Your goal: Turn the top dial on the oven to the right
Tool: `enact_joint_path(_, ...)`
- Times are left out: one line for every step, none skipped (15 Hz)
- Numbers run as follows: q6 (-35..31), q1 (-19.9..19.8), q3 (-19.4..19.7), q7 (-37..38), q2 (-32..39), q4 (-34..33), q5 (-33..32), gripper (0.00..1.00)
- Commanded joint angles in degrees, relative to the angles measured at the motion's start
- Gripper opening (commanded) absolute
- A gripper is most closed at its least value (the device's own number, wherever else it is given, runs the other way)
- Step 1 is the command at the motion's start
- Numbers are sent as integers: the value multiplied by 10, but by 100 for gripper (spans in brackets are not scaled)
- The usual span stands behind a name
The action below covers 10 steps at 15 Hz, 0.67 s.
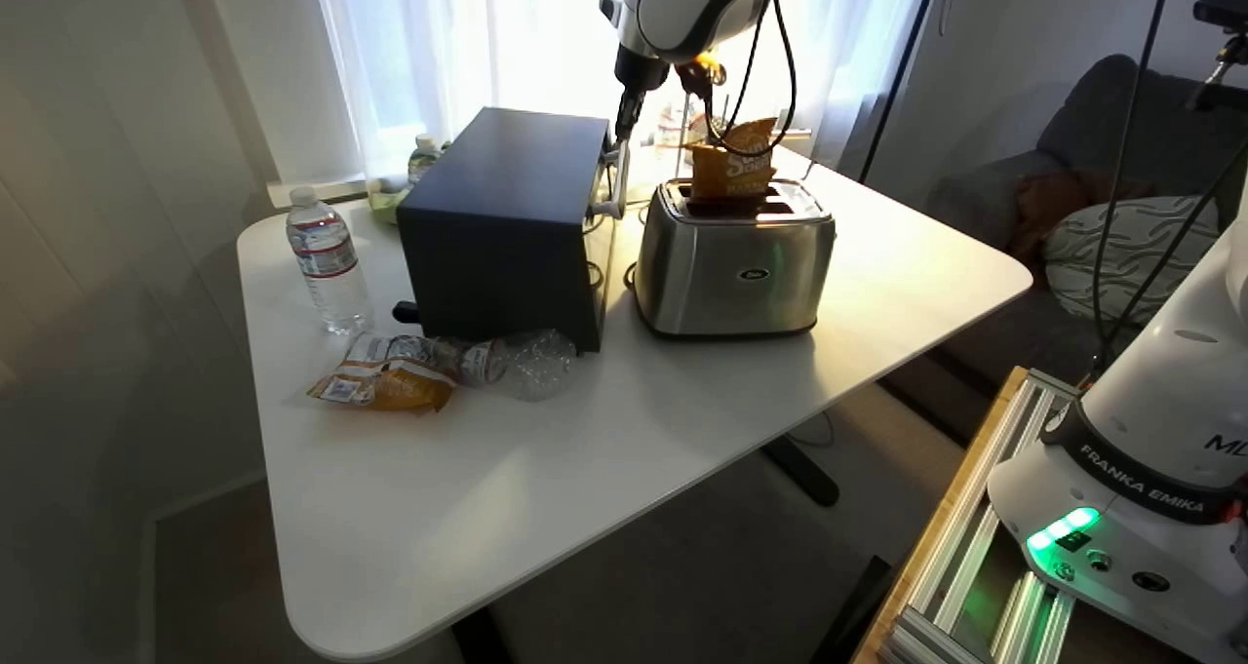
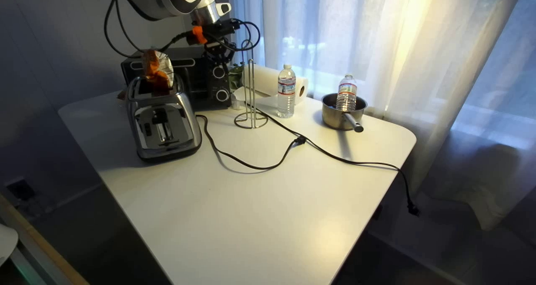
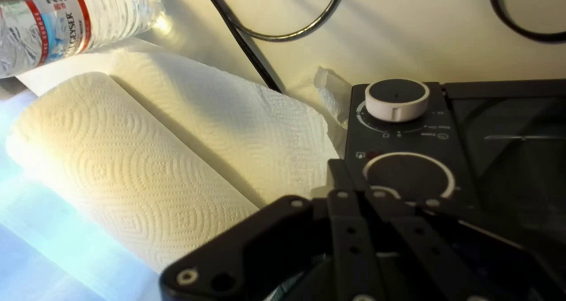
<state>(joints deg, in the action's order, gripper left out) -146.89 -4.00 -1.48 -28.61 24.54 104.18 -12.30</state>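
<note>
In an exterior view: dark countertop oven [image 1: 502, 230] upper centre, gripper [image 1: 626, 126] angled down at its front; SunChips bag [image 1: 731, 172] in the slot toaster [image 1: 736, 279]. In an exterior view: oven upper left, two dials [image 2: 222, 95] below the gripper. Wrist view: fingers [image 3: 351, 234] narrow, tips together, lower right; whether they touch a dial I can't tell.

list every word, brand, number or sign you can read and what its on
"FRANKA EMIKA": black band on white robot arm
"M", rest cut off: same arm
"GEYSER": label on clear plastic bottle
Too blurred or small to read:
badge on silver metal slot toaster
orange bag in the toaster
lying orange bag
dial markings on dark grey-black box-shaped oven
remaining bottle lettering
</note>
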Motion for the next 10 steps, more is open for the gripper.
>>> enact_joint_path(3,8,7,18,23,-13,-16,0)
enact_joint_path(2,8,9,20,23,-15,-17,0)
enact_joint_path(1,8,9,20,25,-17,-17,0)
enact_joint_path(1,8,10,22,25,-19,-16,0)
enact_joint_path(1,7,11,23,24,-22,-16,0)
enact_joint_path(1,7,12,25,22,-23,-17,0)
enact_joint_path(1,7,13,27,19,-24,-17,0)
enact_joint_path(4,6,14,29,17,-25,-16,0)
enact_joint_path(6,6,15,32,14,-27,-16,0)
enact_joint_path(12,5,16,34,11,-29,-15,0)
